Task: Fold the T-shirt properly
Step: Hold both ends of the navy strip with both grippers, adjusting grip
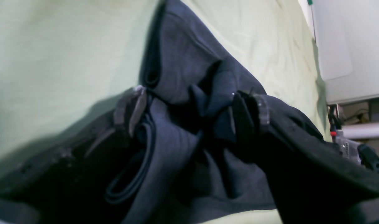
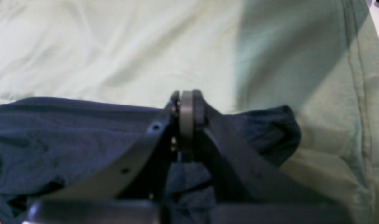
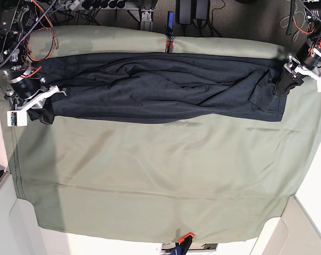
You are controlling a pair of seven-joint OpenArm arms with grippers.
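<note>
Left gripper (image 1: 195,109) jaws spread wide, bunched T-shirt (image 1: 183,62) cloth between and around the fingers, no pinch visible; right gripper (image 2: 186,105) clenched shut just above the shirt's other end, apparently pinching nothing. Step looks like mid-fold regrasp: shirt lies as a long band between both grippers on the green table cover (image 3: 166,175); next needs firm pinches.

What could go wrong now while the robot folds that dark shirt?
1. The left pincer stands wide with T-shirt bunched between its fingers; that end may drop out if it lifts.
2. The right pincer is shut at the shirt's other end, but a grip on cloth is not clear, so it might pull away with nothing.
3. The shirt is wrinkled, so folds may come out crooked.
</note>
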